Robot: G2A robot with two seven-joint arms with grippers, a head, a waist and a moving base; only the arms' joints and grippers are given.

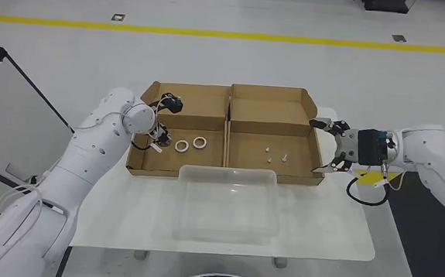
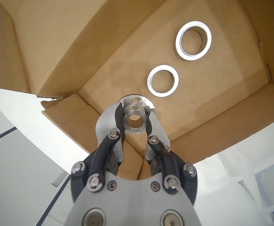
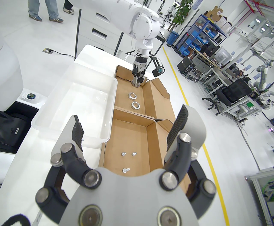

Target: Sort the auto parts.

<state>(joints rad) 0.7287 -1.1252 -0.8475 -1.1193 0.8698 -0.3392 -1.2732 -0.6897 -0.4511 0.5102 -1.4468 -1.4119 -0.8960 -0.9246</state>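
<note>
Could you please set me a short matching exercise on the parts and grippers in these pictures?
Things:
1 flanged bushing
2 two metal rings
3 small screws
4 right gripper

States:
A lying in the right cardboard box
B open, holding nothing
C held in the left gripper
D lying flat in the left cardboard box

Pairs: 1-C, 2-D, 3-A, 4-B.

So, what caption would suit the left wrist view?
Left hand grips a flanged bushing beside two metal rings in a cardboard box.
</note>
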